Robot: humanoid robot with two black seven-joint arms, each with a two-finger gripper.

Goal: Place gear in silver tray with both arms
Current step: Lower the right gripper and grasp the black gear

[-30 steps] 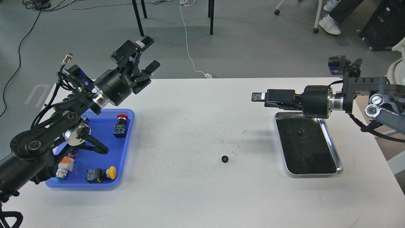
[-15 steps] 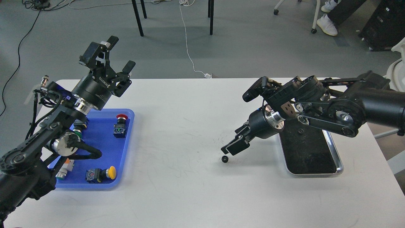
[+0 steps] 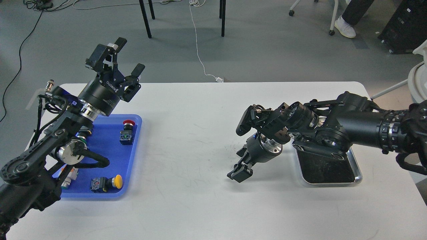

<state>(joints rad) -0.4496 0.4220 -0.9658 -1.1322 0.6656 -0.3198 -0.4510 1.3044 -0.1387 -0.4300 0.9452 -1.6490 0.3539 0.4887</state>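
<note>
My right gripper (image 3: 239, 172) points down at the table's middle, just left of the silver tray (image 3: 357, 170). It stands over the spot where the small black gear lay, and the gear is hidden by it. Its fingers are dark and bunched together, so I cannot tell whether they are open or shut. My right arm crosses over the far half of the silver tray and hides it. My left gripper (image 3: 116, 58) is open and empty, raised high above the back left corner of the table.
A blue plastic tray (image 3: 136, 146) at the left holds several push-button switches, red-topped (image 3: 128, 125) and yellow-topped (image 3: 116, 181) among them. My left arm hangs over that tray. Chair legs and cables are on the floor beyond the table.
My right gripper has come down and a little left onto the gear's spot, and the gear no longer shows. My left arm has moved a little left.
</note>
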